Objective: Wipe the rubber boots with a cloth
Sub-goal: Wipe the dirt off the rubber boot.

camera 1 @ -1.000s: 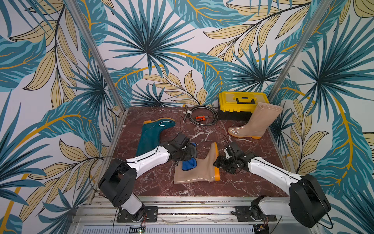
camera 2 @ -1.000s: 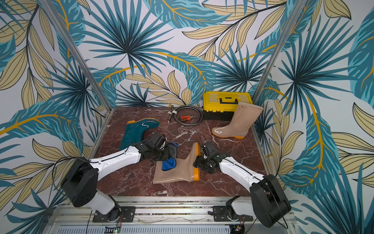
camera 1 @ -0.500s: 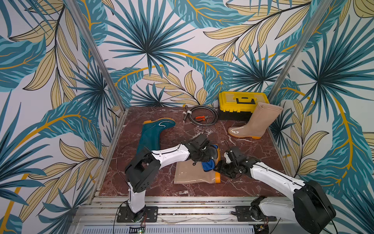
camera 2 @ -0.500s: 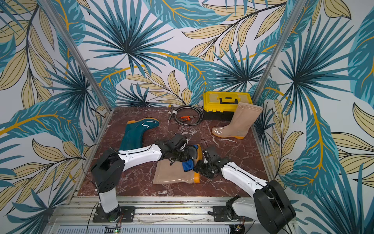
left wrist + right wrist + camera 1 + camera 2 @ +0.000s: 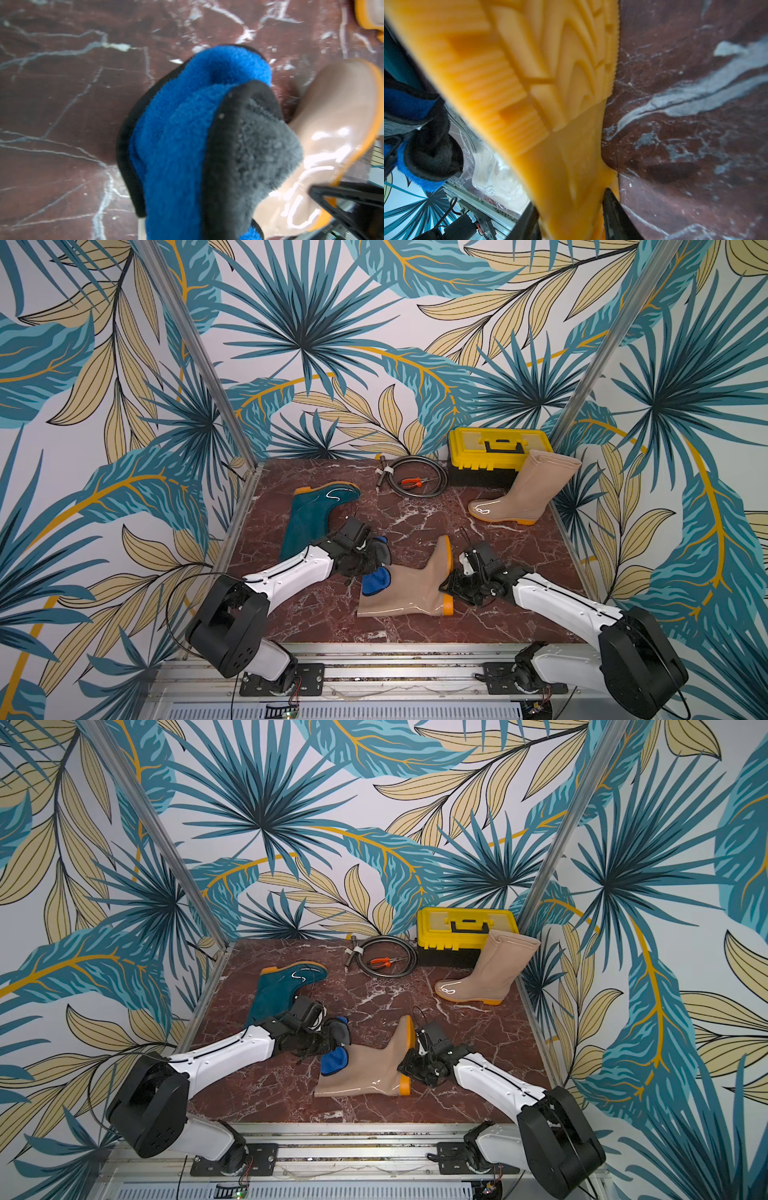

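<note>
- Top views, task things: three rubber boots on the table [image 5: 415,522]. The lying beige boot [image 5: 409,593] is on its side at the front, between the arms. The teal boot [image 5: 311,518] lies behind the left arm. The standing beige boot [image 5: 528,489] is upright at the back right.
- Top views, cloth [image 5: 376,580]: blue, it hangs from the left end effector [image 5: 368,562] and rests against the shaft of the lying beige boot.
- Top views, right end effector [image 5: 451,585]: set against the orange sole of the lying beige boot, at the heel.
- Top views, container: the yellow toolbox [image 5: 494,450] has its lid down, so its contents are hidden. A cable coil [image 5: 415,479] and pliers [image 5: 411,482] lie beside it.
- Left wrist: the cloth [image 5: 187,135] fills the view, with a blue face, a grey face and black trim. The left end effector is clamped on it, though its fingers are hidden. The glossy beige foot [image 5: 332,124] shows just behind.
- Right wrist: the ribbed orange sole [image 5: 529,83] runs between the fingers [image 5: 612,214]. The jaws flank it closely and grip it.
- Progress, as a judgement: wiping of the lying beige boot is under way. Neither arm is at the teal boot or the standing beige boot, and gloss alone does not show which surfaces are done.
</note>
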You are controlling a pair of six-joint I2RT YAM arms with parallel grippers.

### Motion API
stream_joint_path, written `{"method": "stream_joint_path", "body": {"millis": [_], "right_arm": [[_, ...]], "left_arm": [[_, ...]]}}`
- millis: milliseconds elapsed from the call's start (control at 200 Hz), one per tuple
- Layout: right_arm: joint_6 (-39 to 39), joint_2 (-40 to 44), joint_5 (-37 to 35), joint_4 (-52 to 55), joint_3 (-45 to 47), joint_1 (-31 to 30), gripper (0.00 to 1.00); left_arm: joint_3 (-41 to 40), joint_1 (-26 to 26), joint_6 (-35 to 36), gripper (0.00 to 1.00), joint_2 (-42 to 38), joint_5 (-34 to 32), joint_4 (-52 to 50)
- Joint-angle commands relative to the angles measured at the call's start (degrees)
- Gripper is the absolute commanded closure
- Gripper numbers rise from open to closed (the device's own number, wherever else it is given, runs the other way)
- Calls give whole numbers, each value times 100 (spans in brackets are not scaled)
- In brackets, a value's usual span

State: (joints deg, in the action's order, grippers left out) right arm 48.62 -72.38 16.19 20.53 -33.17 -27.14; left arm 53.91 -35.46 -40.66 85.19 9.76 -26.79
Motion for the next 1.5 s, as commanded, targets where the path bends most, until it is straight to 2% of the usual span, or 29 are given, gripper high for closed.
{"method": "stream_joint_path", "body": {"millis": [0,100,185,290,370,476,591,691,766,866,951,1051,1196,1262,1372,1497], "right_arm": [[174,-396,-207,517,547,-55,67],[183,-299,-247,502,616,-55,72],[183,-233,-297,496,668,-55,78],[237,-223,-327,363,796,-54,83],[356,-241,-227,116,985,-51,83],[446,-259,-194,-112,1152,-55,84],[457,-326,-204,-203,1163,-54,84],[531,-386,-157,-349,1204,-55,84],[584,-395,-125,-419,1225,-54,86],[604,-331,-55,-415,1216,-53,90],[626,-99,-2,-371,1225,-54,94],[584,253,-32,-221,1217,-54,94],[473,686,-186,43,1128,-54,78],[477,814,-293,67,1154,-55,79],[566,802,-459,52,1163,-53,87],[745,517,-423,-258,1163,-53,91]], "left_arm": [[612,-636,-210,100,119,-183,125],[1199,-1181,-290,100,836,-194,303],[1674,-1342,-348,100,1504,-57,464],[2053,-1272,-163,100,2105,69,508],[1886,-949,-49,100,2261,263,490],[1176,-337,68,100,2013,352,461],[418,301,262,100,1238,313,133],[-18,658,414,100,450,118,-219],[-83,716,410,100,68,122,-377],[110,429,76,100,-123,206,-368],[623,-284,-181,100,-31,-106,-363],[1354,-1150,-416,100,488,-190,-163],[1989,-1928,-610,100,1439,-316,232],[1961,-1962,-741,100,1762,-250,328],[1521,-1875,-785,100,1948,-248,517],[664,-1355,-679,100,1597,-193,510]]}}
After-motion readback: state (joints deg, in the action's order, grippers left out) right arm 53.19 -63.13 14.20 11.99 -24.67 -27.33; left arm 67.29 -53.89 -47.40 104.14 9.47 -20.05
